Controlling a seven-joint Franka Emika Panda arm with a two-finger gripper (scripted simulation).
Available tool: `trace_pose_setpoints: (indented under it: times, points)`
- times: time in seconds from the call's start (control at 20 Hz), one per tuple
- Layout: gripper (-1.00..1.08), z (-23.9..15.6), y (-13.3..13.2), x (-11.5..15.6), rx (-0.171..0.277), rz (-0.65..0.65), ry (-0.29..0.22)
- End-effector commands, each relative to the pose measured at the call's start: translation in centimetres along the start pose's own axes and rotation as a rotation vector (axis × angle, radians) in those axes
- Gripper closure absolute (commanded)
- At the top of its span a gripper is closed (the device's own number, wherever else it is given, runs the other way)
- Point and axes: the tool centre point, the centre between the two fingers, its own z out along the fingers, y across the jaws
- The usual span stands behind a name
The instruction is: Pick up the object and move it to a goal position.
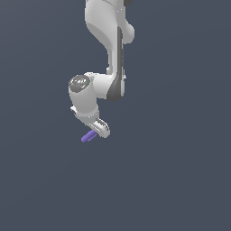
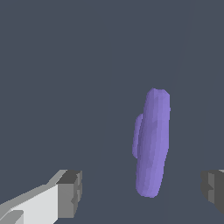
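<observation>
The object point(image 1: 88, 136), a small purple piece shaped like two short rods lying side by side, sits a little left of centre and below the middle of the exterior view, on the plain dark grey ground. It lies at a slant there, its lower end toward the lower left. In the wrist view the object point(image 2: 152, 142) stands nearly upright in the right half of the frame, one rod longer and nearer, the other showing only as a short bulge on its left edge.

My end effector point(image 1: 100, 130) is just to the object's upper right in the exterior view, so close that I cannot tell whether it touches. In the wrist view my end effector point(image 2: 142, 192) is spread wide: one grey fingertip point(image 2: 70, 192) shows at lower left, the other at the right edge. The object's lower end reaches down between them, nearer the right one, with clear gaps on both sides. I am holding nothing.

My white arm point(image 1: 108, 54) comes down from the top of the exterior view.
</observation>
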Motion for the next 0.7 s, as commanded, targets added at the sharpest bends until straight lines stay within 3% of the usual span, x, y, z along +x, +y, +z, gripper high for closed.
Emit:
trace_pose_setpoints:
  times: [0.0, 0.65]
  points:
    - [-0.92, 0.5, 1.0, 0.6, -0.005, 0.055, 0.005]
    - [-0.92, 1.7, 2.4, 1.2, -0.011, 0.12, 0.011]
